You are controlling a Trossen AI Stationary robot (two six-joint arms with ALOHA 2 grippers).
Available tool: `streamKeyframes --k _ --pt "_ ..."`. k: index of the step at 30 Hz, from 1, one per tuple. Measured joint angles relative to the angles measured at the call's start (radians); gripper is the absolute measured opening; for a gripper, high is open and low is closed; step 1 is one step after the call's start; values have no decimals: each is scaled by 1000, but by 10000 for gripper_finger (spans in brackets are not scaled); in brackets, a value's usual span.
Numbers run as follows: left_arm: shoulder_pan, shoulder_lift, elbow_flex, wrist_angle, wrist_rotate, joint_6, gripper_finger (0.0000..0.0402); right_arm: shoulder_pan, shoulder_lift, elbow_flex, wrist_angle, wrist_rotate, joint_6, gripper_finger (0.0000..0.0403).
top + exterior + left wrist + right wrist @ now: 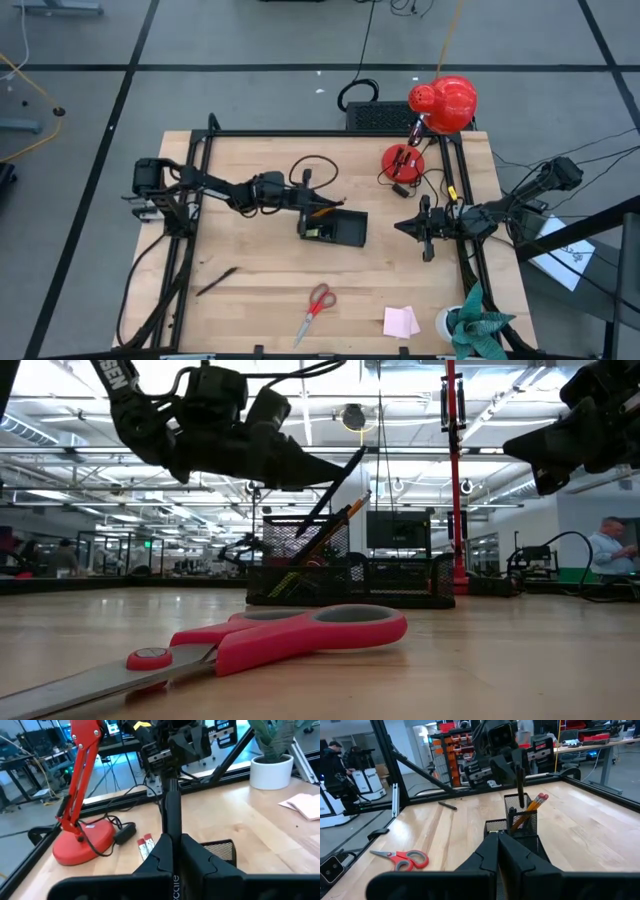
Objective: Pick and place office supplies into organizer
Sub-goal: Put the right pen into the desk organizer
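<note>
The black mesh organizer (335, 228) sits mid-table, and its tall cup (521, 817) holds orange pencils (534, 805). My left gripper (316, 207) hovers over that cup, shut on a black pen (335, 490). My right gripper (402, 225) waits shut and empty to the organizer's right. Flat on the table near its front edge lie the red-handled scissors (316, 304) and a pink sticky pad (400, 321). Another black pen (215, 282) lies at the front left. My left gripper pinches the black pen (172, 815) between its two fingers (197, 857), near the pen's upper end (352, 465). It reaches in from the table's left, above the cup. The pen slants down, lifted off the table, and its lower end (521, 804) dips into the mesh cup beside the pencils.
A red desk lamp (441, 104) with a round base (403, 160) and cable stands at the far right. A plant in a white pot sits at the near right corner. A black frame (200, 150) rims the table.
</note>
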Motion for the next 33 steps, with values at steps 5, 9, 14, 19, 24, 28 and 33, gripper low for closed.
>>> streamKeyframes --k 5,9,14,19,24,28,33 --pt "-13 0 -3 6 0 6 9 0 0 0 8 2 -2 4" --pt "-35 0 -3 6 -5 22 8 0 0 0 17 2 -2 4" --pt "-31 0 -3 2 -11 30 12 0 0 0 23 3 -2 4" --pt "-25 0 -2 -10 -6 27 8 0 0 0 23 4 -2 4" --pt "-25 1 -2 -17 -20 38 40 0 0 0 23 4 0 4" --pt "-24 1 -2 -18 -42 18 45 0 0 0 22 4 0 4" --pt "-22 2 -2 -43 -67 -4 47 0 0 0 22 4 1 4"
